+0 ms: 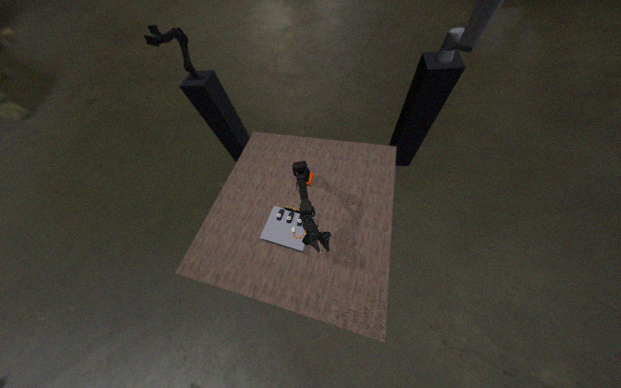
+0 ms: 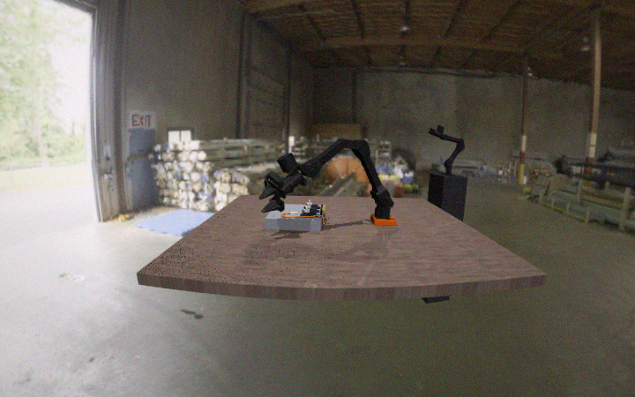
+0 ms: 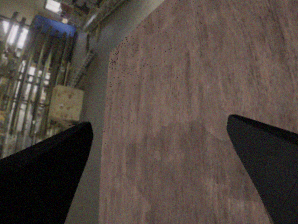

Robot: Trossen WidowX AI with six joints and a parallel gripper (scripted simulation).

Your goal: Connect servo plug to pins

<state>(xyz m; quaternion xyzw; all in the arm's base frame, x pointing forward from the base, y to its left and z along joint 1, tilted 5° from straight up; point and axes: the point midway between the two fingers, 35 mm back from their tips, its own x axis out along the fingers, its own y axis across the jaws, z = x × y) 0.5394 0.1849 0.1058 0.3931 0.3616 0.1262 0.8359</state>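
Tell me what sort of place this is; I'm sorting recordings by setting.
Probably a warehouse or storage shed: a large open doorway with an EXIT sign beside it, bare concrete-looking walls under a beamed ceiling, and long stock piled in stacks.

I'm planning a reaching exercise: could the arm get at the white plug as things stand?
Probably yes: its fingers are spread, and nothing visible covers the plug, though they point past the grey holder.
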